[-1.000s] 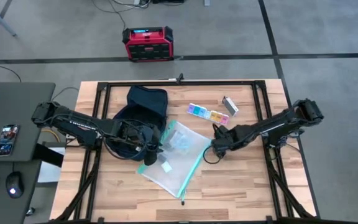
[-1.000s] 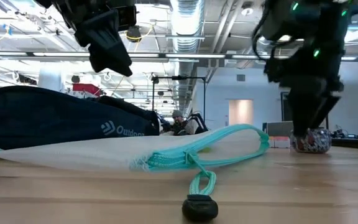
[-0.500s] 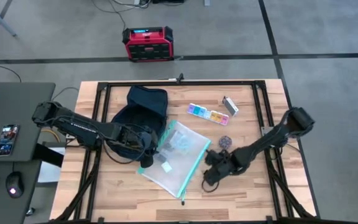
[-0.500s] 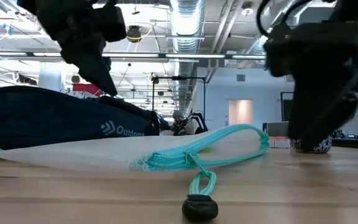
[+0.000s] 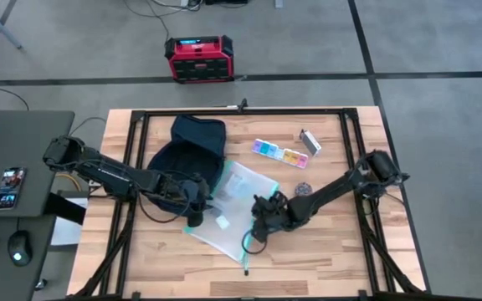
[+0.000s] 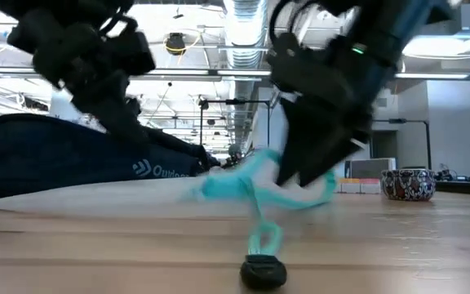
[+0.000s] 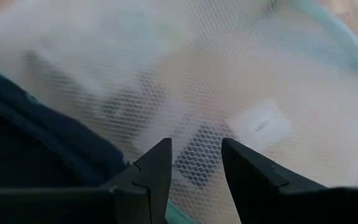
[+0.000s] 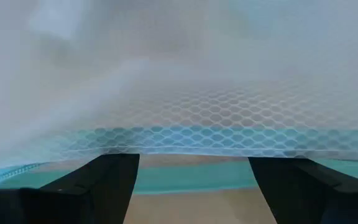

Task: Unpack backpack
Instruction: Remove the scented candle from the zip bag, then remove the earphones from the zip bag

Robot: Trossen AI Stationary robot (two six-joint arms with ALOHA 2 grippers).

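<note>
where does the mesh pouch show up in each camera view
High view: mesh pouch at table centre, between both grippers.
Low view: pale sheet across the middle, in front of the backpack.
Left wrist view: fills the frame.
Right wrist view: fills the frame.
Shared landmark: its teal zipper edge.

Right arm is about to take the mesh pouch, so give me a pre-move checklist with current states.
1. Right gripper at the mesh pouch teal edge: ok.
2. Right fingers open, pouch edge between them: ok.
3. Left gripper over the pouch beside the backpack, fingers open: ok.
4. Pouch free of the backpack: cannot tell.
5. Pill organizer and small patterned bowl apart from the pouch: ok.
</note>
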